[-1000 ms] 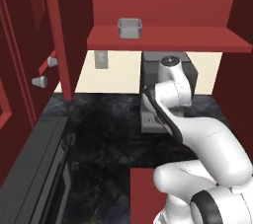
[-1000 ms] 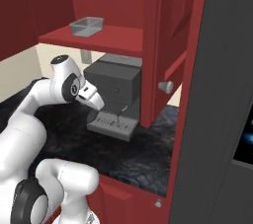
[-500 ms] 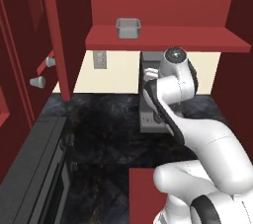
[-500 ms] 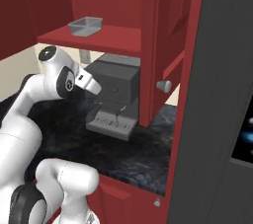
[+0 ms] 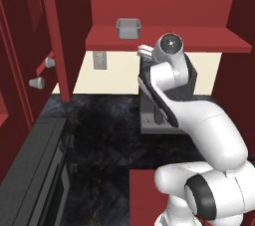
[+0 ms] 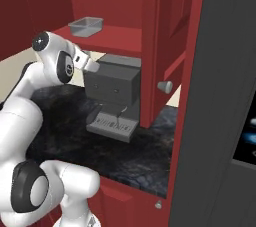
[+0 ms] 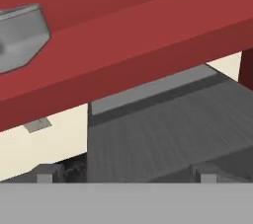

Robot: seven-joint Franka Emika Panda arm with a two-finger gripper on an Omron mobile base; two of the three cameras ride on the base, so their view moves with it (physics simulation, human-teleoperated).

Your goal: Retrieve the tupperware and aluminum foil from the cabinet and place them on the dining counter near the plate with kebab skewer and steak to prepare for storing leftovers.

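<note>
While the tool point(image 7: 123, 174) sits open below the red shelf board point(image 5: 164, 45), raising blindly risks clipping it and missing the small grey plastic tub point(image 5: 128, 27).

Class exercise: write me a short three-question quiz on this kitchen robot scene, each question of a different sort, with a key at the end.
1. True or false: the small pale grey rectangular plastic tub is already clamped in the white arm's two-finger gripper.
2. Multiple choice: the tub rests on (A) the glossy black marble-look counter, (B) the red shelf board of the dark red wall cabinet, (C) the grey coffee machine.
3. Fill in: the gripper's jaws are ____.

Key: 1 false, the gripper sits below and beside the shelf edge, apart from the tub. 2 B. 3 open.
</note>
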